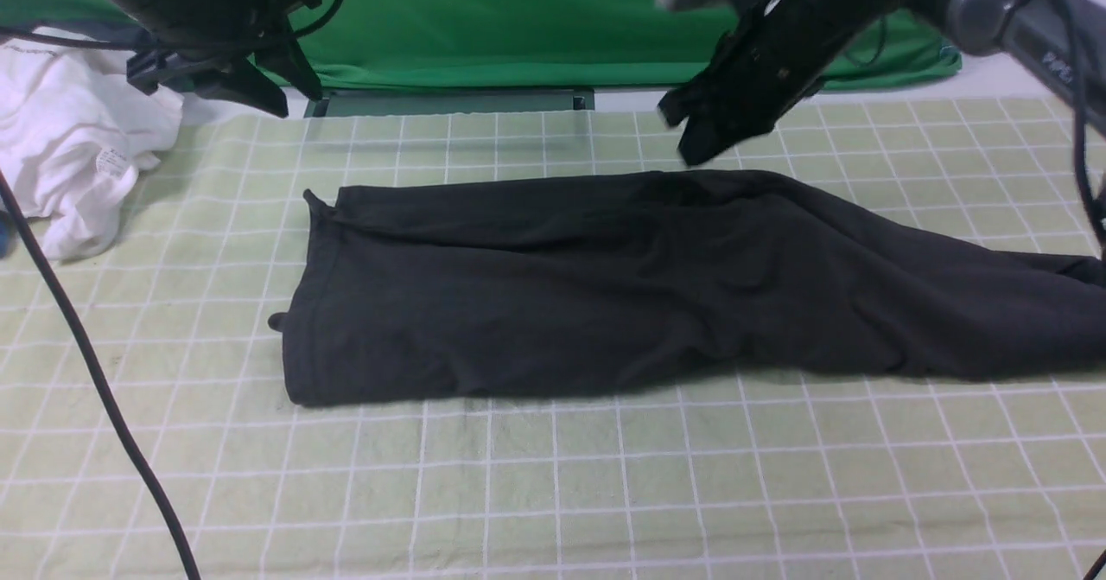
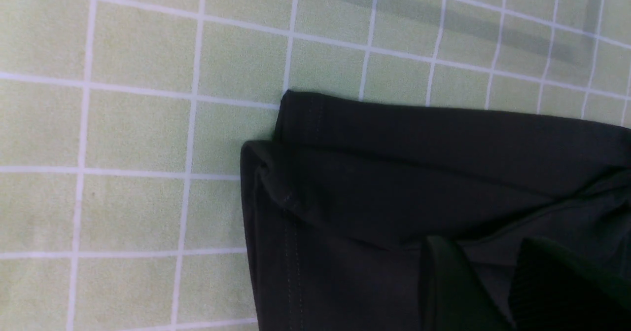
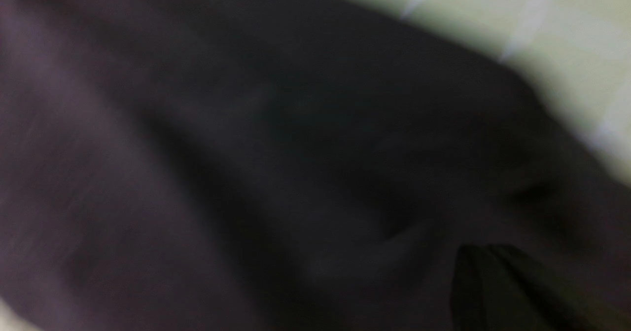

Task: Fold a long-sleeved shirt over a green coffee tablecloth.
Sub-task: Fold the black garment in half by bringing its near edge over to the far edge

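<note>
Overhead, left gripper [image 1: 296,103] hovers, fingers [image 2: 443,291] spread; right gripper's [image 1: 683,139] pressed together. Only left wrist view shows long-sleeved shirt [image 2: 394,183] hem stitching.

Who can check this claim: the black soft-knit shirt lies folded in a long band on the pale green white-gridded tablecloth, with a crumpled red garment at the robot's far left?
One slip: the crumpled garment is white, not red, as the front view shows. The black soft-knit shirt does lie folded in a long band on the pale green white-gridded tablecloth.
</note>
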Tool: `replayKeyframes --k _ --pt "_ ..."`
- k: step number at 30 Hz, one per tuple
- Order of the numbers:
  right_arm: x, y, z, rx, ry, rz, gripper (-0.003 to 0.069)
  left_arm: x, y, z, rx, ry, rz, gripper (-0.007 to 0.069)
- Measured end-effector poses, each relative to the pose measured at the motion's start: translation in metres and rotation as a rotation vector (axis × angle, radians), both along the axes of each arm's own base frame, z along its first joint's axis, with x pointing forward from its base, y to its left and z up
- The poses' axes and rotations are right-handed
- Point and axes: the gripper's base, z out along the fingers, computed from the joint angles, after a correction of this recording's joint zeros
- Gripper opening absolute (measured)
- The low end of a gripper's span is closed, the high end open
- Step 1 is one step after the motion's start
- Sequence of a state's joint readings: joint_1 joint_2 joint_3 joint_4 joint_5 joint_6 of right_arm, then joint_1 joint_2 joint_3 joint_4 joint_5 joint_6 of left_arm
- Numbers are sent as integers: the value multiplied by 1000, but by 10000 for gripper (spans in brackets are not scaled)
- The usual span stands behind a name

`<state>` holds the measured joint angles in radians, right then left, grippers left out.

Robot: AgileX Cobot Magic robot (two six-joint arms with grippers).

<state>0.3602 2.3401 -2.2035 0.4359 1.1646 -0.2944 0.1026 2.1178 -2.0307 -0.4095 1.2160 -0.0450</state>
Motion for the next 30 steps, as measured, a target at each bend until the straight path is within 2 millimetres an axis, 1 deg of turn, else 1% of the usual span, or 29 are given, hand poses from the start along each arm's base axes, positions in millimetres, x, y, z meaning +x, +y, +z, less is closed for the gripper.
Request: replayKeyframes --k 1,2,3,4,5,8,10,11,12,13,14,17,18,20,22,25,30 --pt "-1 2 -1 -1 5 7 9 0 0 0 0 0 0 168" --pt "-5 9 -4 -5 24 30 9 0 0 0 0 0 -1 139" --pt "-12 24 -12 -12 45 69 9 0 0 0 2 -2 -4 86" --pt "-12 26 -13 -12 47 71 9 0 0 0 2 -2 -4 80" --pt "-17 37 -22 -18 63 98 9 0 0 0 3 -2 -6 36" --pt "-21 54 -39 -26 78 128 9 0 0 0 5 -4 -10 11" --pt "-20 58 -49 -25 74 126 9 0 0 0 6 -4 -13 10" --pt "-20 58 -50 -25 74 124 8 0 0 0 6 -4 -13 10" --pt "-16 60 -59 -22 65 110 4 0 0 0 4 -3 -14 11" --pt "-16 60 -59 -21 61 107 3 0 0 0 4 -3 -14 11" --pt "-13 61 -64 -17 44 94 1 0 0 0 6 -4 -15 12" --pt "-4 64 -70 10 -29 58 1 0 0 0 7 -4 -17 11" --pt "-3 64 -70 14 -37 54 1 0 0 0 7 -4 -17 11" --pt "11 67 -71 59 -171 -6 1 0 0 0 7 -4 -17 11" --pt "20 66 -68 84 -250 -51 0 0 0 0 10 -8 -22 11" --pt "26 61 -67 84 -289 -70 -3 0 0 0 14 -9 -30 11" --pt "28 53 -62 77 -284 -79 -3 0 0 0 16 -10 -35 11"
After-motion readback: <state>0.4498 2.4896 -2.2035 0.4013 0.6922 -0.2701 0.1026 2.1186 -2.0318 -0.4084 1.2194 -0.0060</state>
